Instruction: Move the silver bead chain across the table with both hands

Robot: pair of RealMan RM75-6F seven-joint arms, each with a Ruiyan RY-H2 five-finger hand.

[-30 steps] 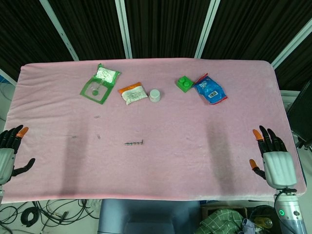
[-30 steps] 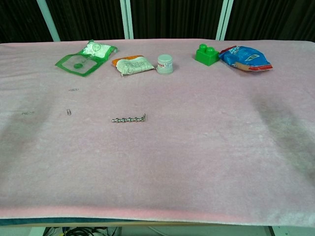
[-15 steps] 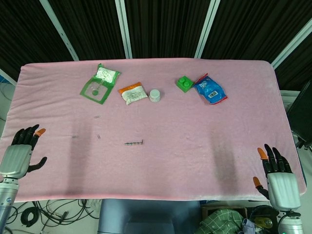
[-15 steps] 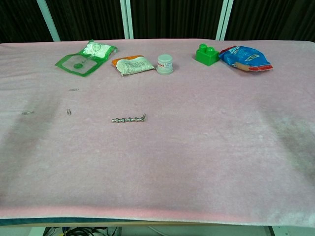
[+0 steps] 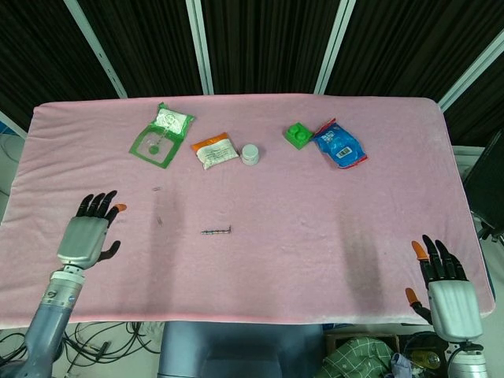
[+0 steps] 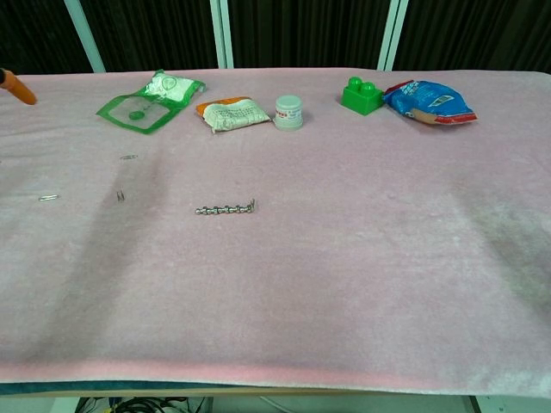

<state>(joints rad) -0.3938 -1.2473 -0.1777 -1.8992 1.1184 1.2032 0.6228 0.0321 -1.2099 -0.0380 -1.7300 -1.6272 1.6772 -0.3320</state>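
A short silver bead chain (image 5: 216, 231) (image 6: 225, 209) lies straight on the pink cloth, left of the table's middle. My left hand (image 5: 88, 233) hovers over the cloth well to the chain's left, fingers spread and empty; in the chest view only one orange fingertip (image 6: 17, 87) shows at the left edge. My right hand (image 5: 443, 294) sits off the table's near right corner, fingers apart, holding nothing, far from the chain.
Along the far side lie a green packet (image 5: 161, 134), an orange-and-white pouch (image 5: 214, 150), a small white jar (image 5: 250, 153), a green toy block (image 5: 298, 135) and a blue snack bag (image 5: 339, 144). Small paper clips (image 6: 120, 196) lie left of the chain.
My left hand has moved in from the table's left edge over the cloth toward the chain. The right hand dropped back toward the near right corner. The chain has not moved.
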